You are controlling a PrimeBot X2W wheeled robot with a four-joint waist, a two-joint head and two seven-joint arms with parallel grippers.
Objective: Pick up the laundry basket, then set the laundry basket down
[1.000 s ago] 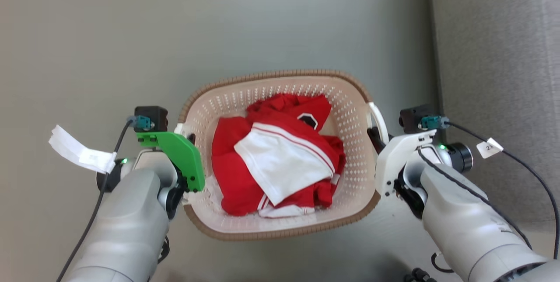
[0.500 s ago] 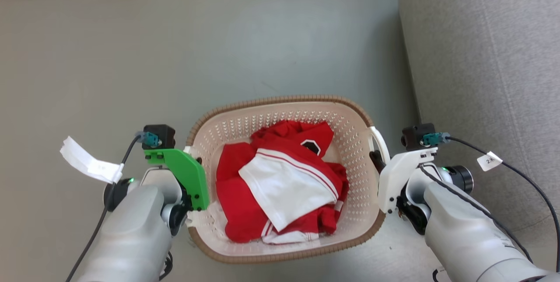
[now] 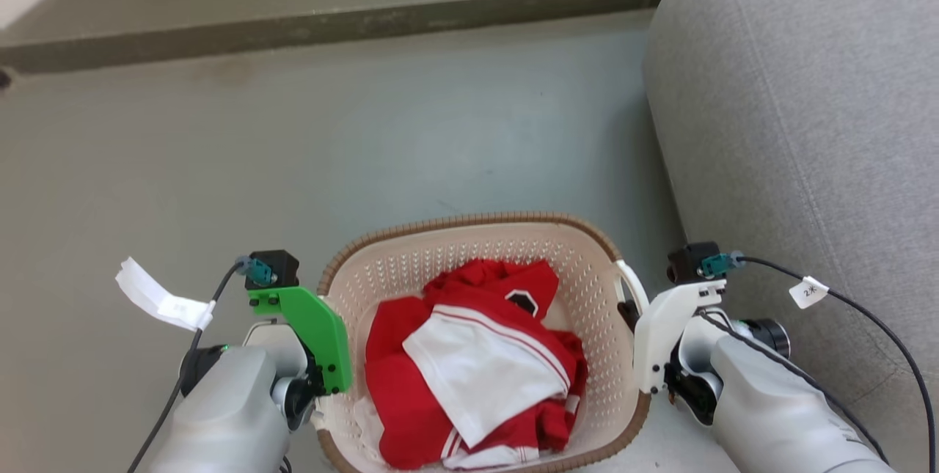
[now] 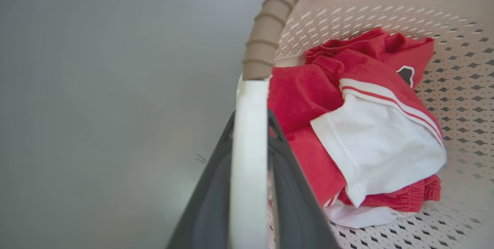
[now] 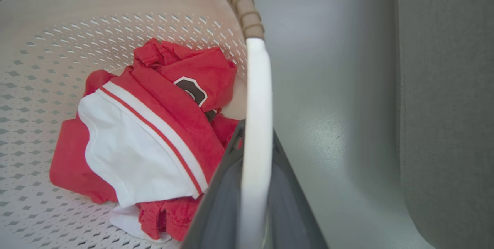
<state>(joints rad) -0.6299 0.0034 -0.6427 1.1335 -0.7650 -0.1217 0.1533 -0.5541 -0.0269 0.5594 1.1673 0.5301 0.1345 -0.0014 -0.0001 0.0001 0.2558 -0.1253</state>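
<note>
White plastic handles (image 4: 249, 164) sit clamped between the dark fingers (image 4: 297, 202) of the left claw (image 4: 251, 119) and right claw (image 5: 257, 125), one on each side of the basket (image 3: 455, 222). It looks stiff and probably light, holding only soft red-and-white clothes (image 3: 469, 378), so the handles suit gripping. Bare grey floor (image 3: 293, 150) lies below, with a grey sofa (image 3: 792, 128) close on the right.

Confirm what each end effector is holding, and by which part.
Both hold the laundry basket: left end effector shut on its left white handle, right end effector on its right white handle.
</note>
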